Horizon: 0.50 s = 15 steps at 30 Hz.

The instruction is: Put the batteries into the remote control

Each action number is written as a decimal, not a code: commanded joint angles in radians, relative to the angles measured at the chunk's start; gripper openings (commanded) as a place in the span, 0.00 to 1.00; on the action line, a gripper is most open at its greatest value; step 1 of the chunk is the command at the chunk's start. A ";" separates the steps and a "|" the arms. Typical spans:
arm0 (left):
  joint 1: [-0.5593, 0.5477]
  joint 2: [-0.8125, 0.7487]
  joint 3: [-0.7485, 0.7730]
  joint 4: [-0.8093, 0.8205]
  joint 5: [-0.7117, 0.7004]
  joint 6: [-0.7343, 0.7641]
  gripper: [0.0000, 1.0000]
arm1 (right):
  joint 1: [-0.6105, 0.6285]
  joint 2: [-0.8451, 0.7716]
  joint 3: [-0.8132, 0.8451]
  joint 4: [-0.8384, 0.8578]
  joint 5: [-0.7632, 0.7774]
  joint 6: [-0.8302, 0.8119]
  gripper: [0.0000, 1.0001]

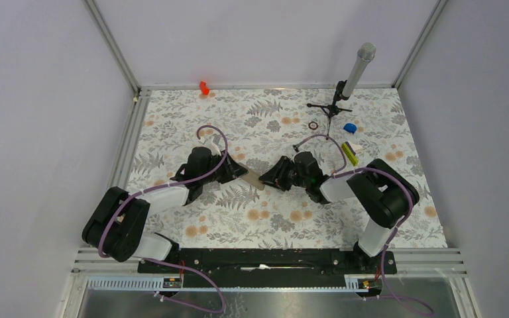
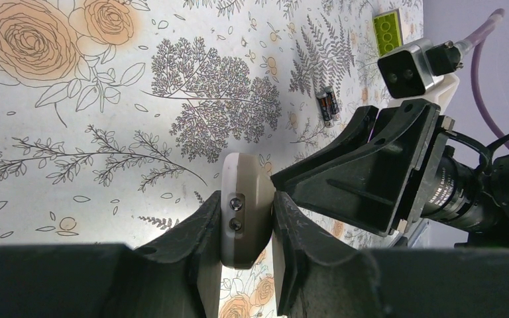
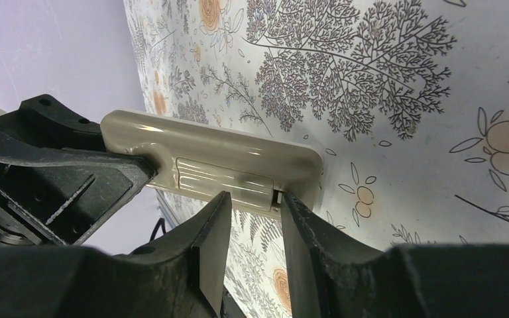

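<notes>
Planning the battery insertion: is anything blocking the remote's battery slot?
Yes. The cover still sits over the slot on the remote, which the left gripper holds. The right gripper is at the cover's edge; the batteries lie on the table.

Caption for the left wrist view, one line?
Left pincer grips the remote control edge-on; two batteries lie beyond.

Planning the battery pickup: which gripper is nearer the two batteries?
Right. The batteries lie just past the right gripper; the left gripper, clamped on the remote control, is farther off.
</notes>
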 commanded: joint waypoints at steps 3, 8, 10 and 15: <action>-0.014 0.024 0.003 -0.067 -0.022 0.035 0.00 | 0.022 -0.041 0.050 -0.058 0.041 -0.067 0.42; -0.015 0.032 0.007 -0.063 -0.016 0.033 0.00 | 0.026 -0.031 0.056 -0.061 0.047 -0.068 0.42; -0.015 0.035 0.007 -0.060 -0.010 0.030 0.00 | 0.028 -0.026 0.051 -0.053 0.047 -0.065 0.42; -0.015 0.048 0.010 -0.047 0.041 0.014 0.00 | 0.029 0.021 0.007 0.124 -0.002 -0.022 0.44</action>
